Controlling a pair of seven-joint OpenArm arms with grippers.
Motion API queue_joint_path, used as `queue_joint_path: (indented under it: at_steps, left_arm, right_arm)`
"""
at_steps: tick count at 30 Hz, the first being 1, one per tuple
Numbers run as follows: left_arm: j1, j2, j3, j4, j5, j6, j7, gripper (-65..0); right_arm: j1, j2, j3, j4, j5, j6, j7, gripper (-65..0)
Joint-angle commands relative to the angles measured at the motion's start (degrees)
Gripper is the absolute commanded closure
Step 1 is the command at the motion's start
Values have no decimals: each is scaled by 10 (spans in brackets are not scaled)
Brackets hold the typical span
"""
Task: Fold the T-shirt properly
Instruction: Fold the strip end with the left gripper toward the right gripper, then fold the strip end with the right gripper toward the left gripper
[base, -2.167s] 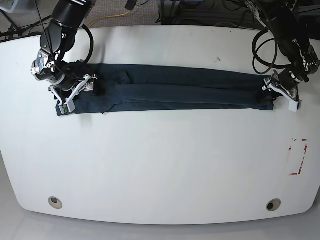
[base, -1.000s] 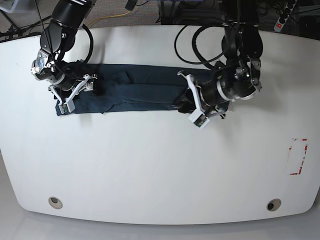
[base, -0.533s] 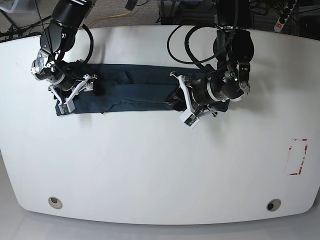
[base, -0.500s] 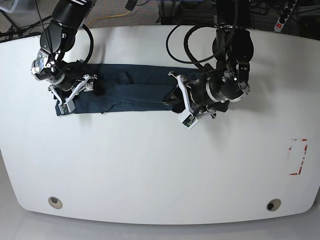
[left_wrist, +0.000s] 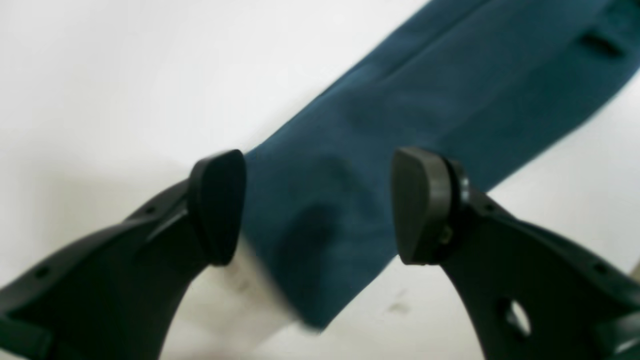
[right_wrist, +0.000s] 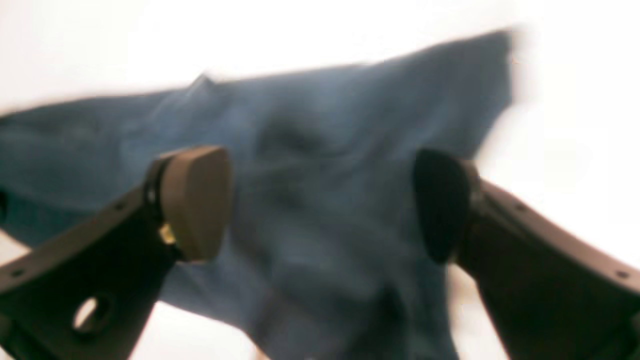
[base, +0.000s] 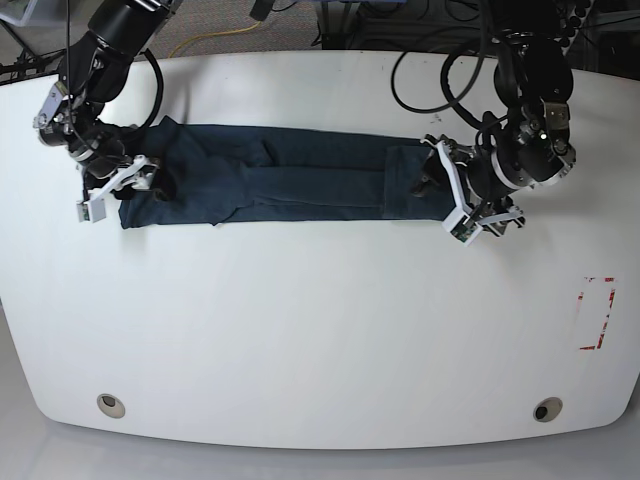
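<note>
Having folded one end over and withdrawn, both arms' fingers (left_wrist: 320, 205) (right_wrist: 320, 205) gape above the shortened T-shirt (base: 290, 180).

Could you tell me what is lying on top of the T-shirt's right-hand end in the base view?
The T-shirt has its own end folded back there. Underlayers are hidden.

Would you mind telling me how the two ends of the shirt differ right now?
The T-shirt's end by the left gripper is folded back into a squared double layer. The end by the right gripper lies single, flared and wrinkled. Both rest flat on the table, each with an open gripper beside it.
</note>
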Motion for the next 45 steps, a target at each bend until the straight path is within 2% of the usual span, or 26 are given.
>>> queue_joint_path:
  at_steps: [1, 6, 10, 15, 20, 24, 30, 32, 34, 39, 42, 45]
  left_arm:
    - [1, -10, -19, 9, -10, -4, -10, -407]
    - [13, -15, -55, 8, -5, -12, -10, -401]
    - [10, -12, -65, -28, -1, -12, -13, -401]
    - [10, -13, -57, -98, -3, -12, -92, -390]
    - [8, -15, -31, -149, -2, -12, -126, -390]
    - [8, -15, -29, -152, -2, -12, -126, -390]
    - [13, -28, -32, -154, -1, -12, -126, -390]
    - [13, -30, -32, -155, -1, -12, -126, -390]
    - [13, -31, -32, -155, -1, -12, -126, -390]
    - [12, -31, -30, -156, -1, -12, -126, -390]
    - [11, -27, -29, -156, 0, -12, -126, -390]
    - [10, -26, -28, -156, 0, -12, -126, -390]
  right_arm:
    - [17, 20, 24, 8, 35, 6, -15, -595]
    - [26, 31, 61, -7, 29, 6, -19, -599]
    - [37, 46, 66, -54, 25, 6, -19, -599]
    - [38, 50, 66, -97, 24, 6, -1, -599]
    - [37, 45, 66, -122, 24, 6, 15, -599]
    - [27, 15, 62, -120, 24, 6, 13, -599]
    - [19, -20, 18, -97, 24, 6, 13, -593]
    - [15, -29, 12, -89, 24, 6, 15, -545]
    - [12, -34, 7, -80, 24, 6, 16, -463]
    - [12, -34, 5, -44, 24, 6, 16, -160]
    - [9, -32, 5, -12, 24, 6, 12, -13]
    - [8, -32, 5, 37, 24, -3, -4, 0]
